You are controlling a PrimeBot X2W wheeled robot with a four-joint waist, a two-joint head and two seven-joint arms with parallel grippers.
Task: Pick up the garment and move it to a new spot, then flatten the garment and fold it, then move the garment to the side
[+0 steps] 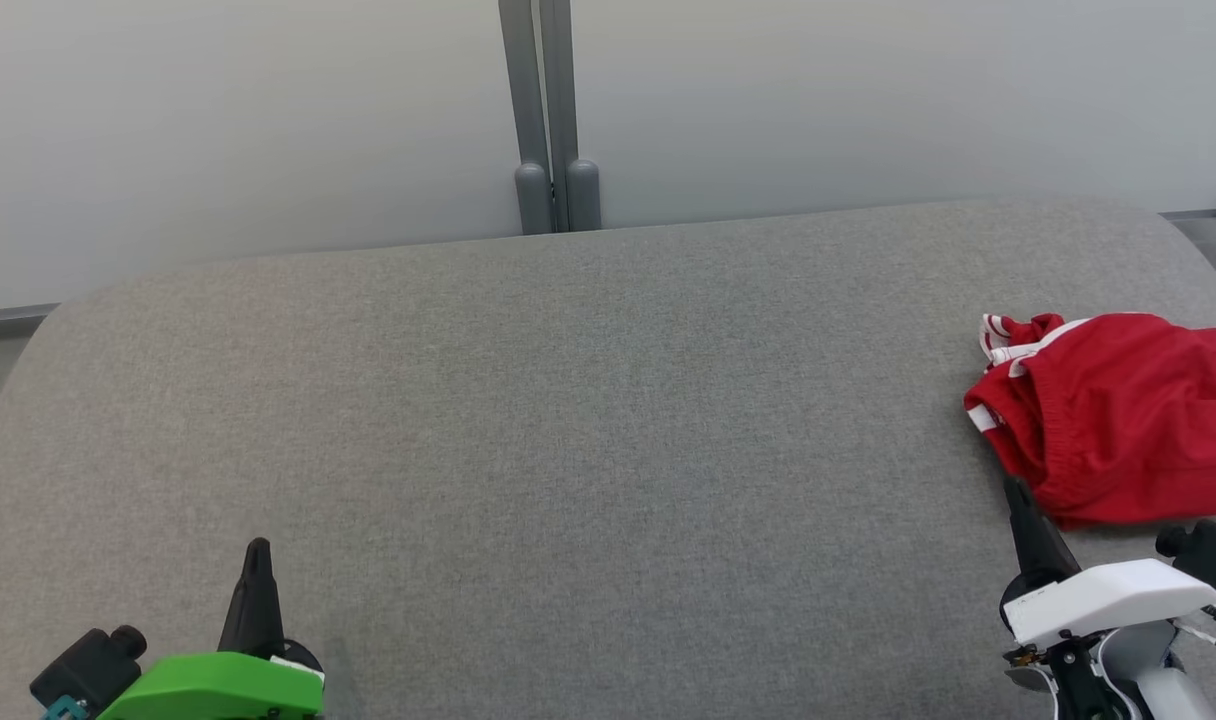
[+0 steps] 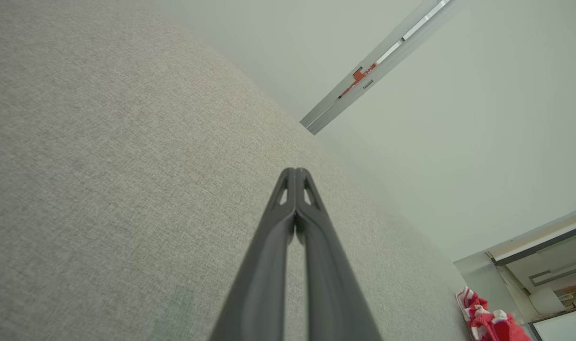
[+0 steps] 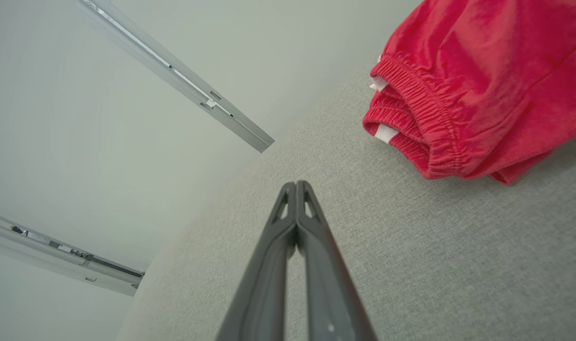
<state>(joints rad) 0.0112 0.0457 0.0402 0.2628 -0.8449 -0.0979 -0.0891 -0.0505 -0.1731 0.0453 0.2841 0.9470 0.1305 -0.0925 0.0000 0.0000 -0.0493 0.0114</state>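
Head view: the red garment (image 1: 1118,410) is lying bunched on the grey table (image 1: 568,420), its right side running off the frame. The right gripper (image 1: 1016,490), fingers pressed together and empty, is sitting just beside the garment's near hem. The left gripper (image 1: 258,548), likewise pinched closed, is hanging well apart from the garment across bare tabletop

Left wrist view: a corner of the garment (image 2: 491,322) is peeking in, cut by the frame

Right wrist view: the garment (image 3: 482,80) is spilling past the frame, its folds hiding its shape
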